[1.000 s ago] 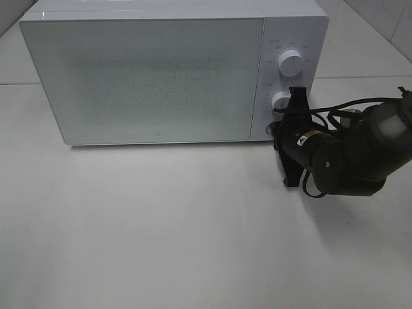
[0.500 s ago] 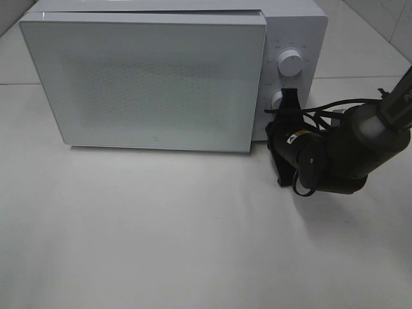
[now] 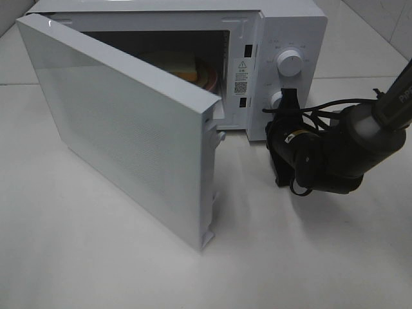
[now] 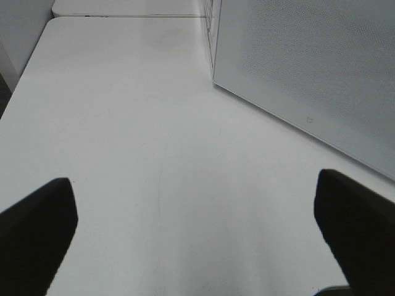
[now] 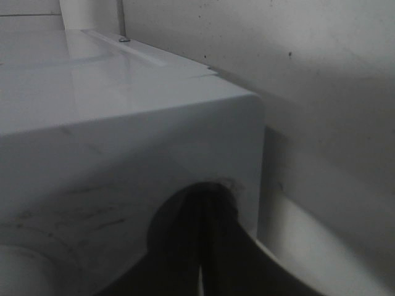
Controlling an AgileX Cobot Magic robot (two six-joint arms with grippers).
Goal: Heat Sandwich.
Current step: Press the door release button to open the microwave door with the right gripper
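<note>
White microwave (image 3: 293, 29) stands at the back of the desk (image 3: 129, 270) in the high view, with its door (image 3: 129, 135) partly open, hinged on the left. The sandwich (image 3: 182, 66) sits deep inside on a pink plate (image 3: 209, 77). Only one end shows, so I cannot tell which way it runs. The right fingers (image 3: 288, 103) are pressed together on nothing, beside the lower knob (image 3: 279, 98), just right of the opening. The sandwich lies to their left and further in, so I think the right arm is nearer.

From the left wrist, the left fingers (image 4: 37, 231) are spread wide and empty, facing the outside of the door (image 4: 308, 68), which blocks their way.

From the right wrist, the right fingers (image 5: 191, 246) make one dark closed shape against the microwave.
</note>
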